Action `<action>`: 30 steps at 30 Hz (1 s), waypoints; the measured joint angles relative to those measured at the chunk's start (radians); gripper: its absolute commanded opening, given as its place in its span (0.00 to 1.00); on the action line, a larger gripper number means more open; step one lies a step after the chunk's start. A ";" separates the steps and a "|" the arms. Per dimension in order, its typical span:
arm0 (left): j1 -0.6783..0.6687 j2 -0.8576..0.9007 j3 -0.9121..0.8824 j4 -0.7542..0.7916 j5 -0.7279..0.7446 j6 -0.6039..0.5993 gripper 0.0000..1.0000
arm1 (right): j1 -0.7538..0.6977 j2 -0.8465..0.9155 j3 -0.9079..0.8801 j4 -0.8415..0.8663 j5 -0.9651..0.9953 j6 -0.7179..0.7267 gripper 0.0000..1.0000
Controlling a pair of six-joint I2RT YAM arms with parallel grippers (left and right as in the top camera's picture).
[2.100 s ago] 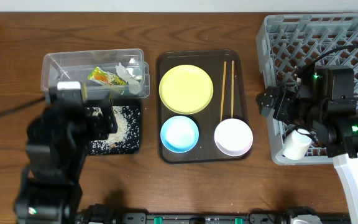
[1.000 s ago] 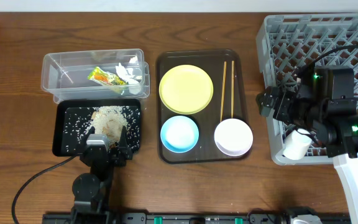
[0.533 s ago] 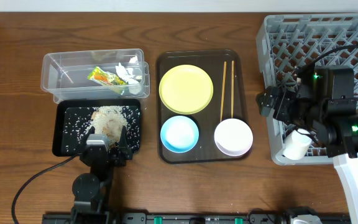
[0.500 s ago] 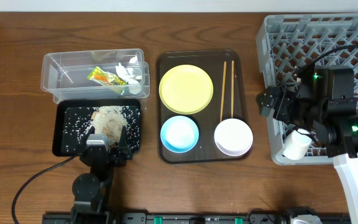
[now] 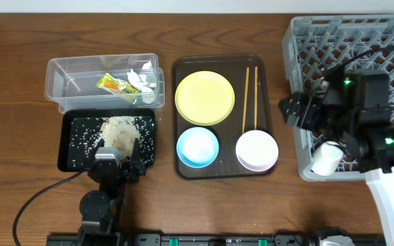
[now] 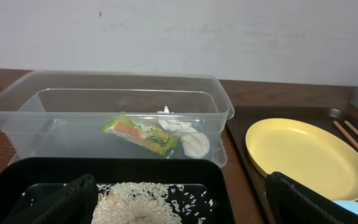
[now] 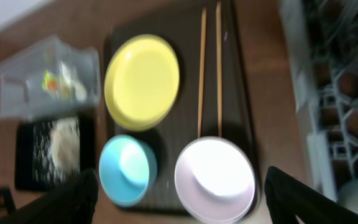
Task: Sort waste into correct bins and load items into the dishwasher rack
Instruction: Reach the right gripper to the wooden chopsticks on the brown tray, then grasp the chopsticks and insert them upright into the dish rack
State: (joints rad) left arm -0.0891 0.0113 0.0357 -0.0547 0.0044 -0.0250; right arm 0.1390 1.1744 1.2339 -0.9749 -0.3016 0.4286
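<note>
Overhead view of a wooden table (image 5: pixel 12 137) with two robot arms. At the left, a clear plastic tub (image 5: pixel 60 75) holds a green-orange-yellow snack wrapper (image 5: pixel 117 85) and white paper scraps (image 5: pixel 142 80). Just in front of the tub, a shallow black tray (image 5: pixel 70 147) holds a heap of rice grains (image 5: pixel 122 130), with loose grains scattered around it. The left hand (image 5: pixel 120 156) sits at the near edge of this black tray, its fingers spread wide and holding nothing.

In the middle, a dark brown serving tray (image 5: pixel 228 140) carries a round yellow plate (image 5: pixel 204 97) at the back, a light blue bowl (image 5: pixel 198 147) in front of it, a white bowl (image 5: pixel 256 149) at the front right, and two wooden chopsticks (image 5: pixel 250 99) lying side by side between the plate and the tray's right rim.

At the right stands the grey dishwasher rack (image 5: pixel 306 41). The right hand (image 5: pixel 301 111) hovers over the rack's left edge, fingers wide apart and empty. A small white cup (image 5: pixel 327 158) rests in the rack's near left corner
</note>
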 measured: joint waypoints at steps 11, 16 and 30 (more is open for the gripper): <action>0.000 0.000 0.000 0.000 0.000 0.000 0.88 | 0.248 0.159 -0.136 -0.030 0.249 0.014 0.59; 0.000 0.000 0.000 0.000 0.000 0.000 0.89 | 0.245 0.226 -0.167 -0.013 0.294 0.014 0.53; 0.000 0.000 0.000 0.000 0.000 0.000 0.88 | 0.245 0.291 -0.187 0.259 0.262 -0.098 0.61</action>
State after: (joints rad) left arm -0.0891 0.0113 0.0357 -0.0544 0.0048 -0.0254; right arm 0.3840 1.4654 1.0470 -0.7155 -0.0395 0.3302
